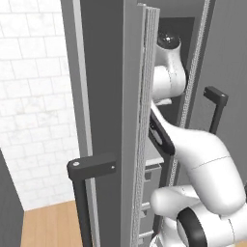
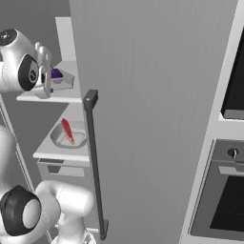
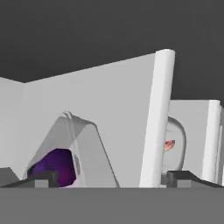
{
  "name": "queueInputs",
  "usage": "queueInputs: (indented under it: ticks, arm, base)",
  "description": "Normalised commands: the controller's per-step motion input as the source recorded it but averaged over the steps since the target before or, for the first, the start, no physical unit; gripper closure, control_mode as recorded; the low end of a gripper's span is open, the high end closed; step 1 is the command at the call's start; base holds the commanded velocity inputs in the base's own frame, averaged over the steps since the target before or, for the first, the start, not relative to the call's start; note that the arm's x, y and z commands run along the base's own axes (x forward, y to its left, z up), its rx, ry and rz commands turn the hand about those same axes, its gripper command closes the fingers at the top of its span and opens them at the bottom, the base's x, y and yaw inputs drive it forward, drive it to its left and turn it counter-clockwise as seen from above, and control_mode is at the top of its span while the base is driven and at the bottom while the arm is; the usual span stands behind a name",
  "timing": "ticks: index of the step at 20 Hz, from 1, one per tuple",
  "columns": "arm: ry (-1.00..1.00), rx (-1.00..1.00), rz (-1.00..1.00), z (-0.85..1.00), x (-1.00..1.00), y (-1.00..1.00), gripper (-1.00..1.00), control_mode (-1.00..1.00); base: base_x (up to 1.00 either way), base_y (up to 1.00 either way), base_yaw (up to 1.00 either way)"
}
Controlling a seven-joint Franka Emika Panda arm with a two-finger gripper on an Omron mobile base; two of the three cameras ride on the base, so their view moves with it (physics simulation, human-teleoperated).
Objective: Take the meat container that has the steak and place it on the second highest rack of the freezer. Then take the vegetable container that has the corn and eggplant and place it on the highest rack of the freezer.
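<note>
My gripper (image 2: 46,71) sits at the upper left of the right base frame, just beside the vegetable container (image 2: 63,80) on the top rack (image 2: 35,97) of the freezer (image 2: 152,119). In the hand frame my two fingertips (image 3: 41,179) stand wide apart at the bottom edge with nothing between them, so I am holding nothing.

The vegetable container fills the lower left of the hand frame, with the purple eggplant (image 3: 54,168) showing inside it; I cannot make out the corn. One rack down, at centre left of the right base frame, the meat container (image 2: 69,136) lies flat with the red steak (image 2: 67,130) in it.

I judge both trays stiff, see-through plastic or glass and probably slick, so the rim or a side wall is the only sensible place to pinch. The loose food would slide if I tilted them.
</note>
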Motion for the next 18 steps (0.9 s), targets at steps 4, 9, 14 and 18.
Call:
queueInputs:
  ticks: [4,9,14,18]
  arm:
    - [-0.09,0.11,-0.13,0.71,-0.92,-0.42,-1.00,-1.00]
    - [0.00,0.21,-0.02,0.96,-1.00,-0.74,-1.00,-1.00]
    - [0.15,0.09,-0.01,0.24,-1.00,-0.55,-1.00,-1.00]
    - [0.38,0.00,-0.07,-0.40,-0.86,-0.11,-1.00,-1.00]
  base:
    - [0.00,0.00,0.00]
    - [0.00,0.00,0.00]
    - [0.00,0.00,0.00]
    - [0.00,0.00,0.00]
